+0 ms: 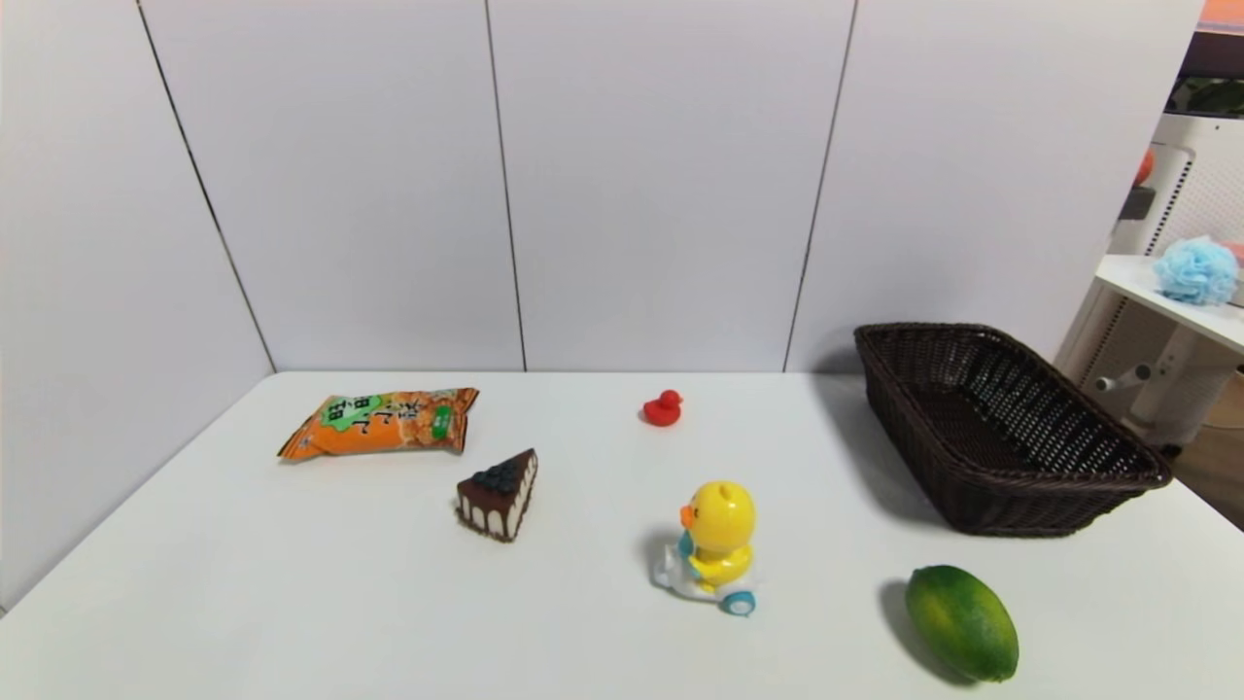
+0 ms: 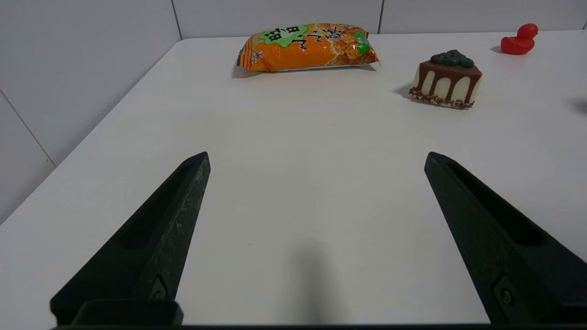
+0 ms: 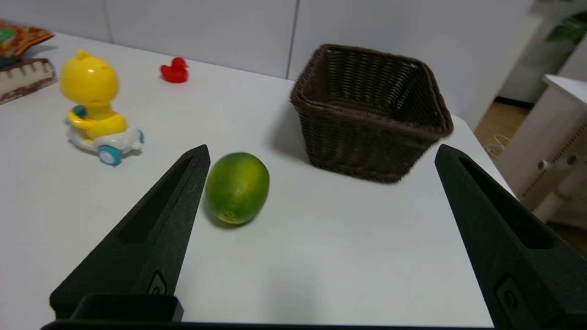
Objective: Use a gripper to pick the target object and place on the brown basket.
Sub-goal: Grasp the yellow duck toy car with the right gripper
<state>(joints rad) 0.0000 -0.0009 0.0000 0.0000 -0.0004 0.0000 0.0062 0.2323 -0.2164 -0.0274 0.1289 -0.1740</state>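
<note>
The yellow duck toy with orange beak, blue scarf and white wheeled base stands upright near the middle of the white table; it also shows in the right wrist view. The brown basket stands empty at the right rear, and shows in the right wrist view. Neither gripper shows in the head view. My left gripper is open and empty over bare table near the front left. My right gripper is open and empty over the front right, short of the basket, with the duck off to one side.
A green lime lies front right, near my right gripper's finger. A chocolate cake slice, an orange snack bag and a tiny red duck lie farther back. White walls close the back and left.
</note>
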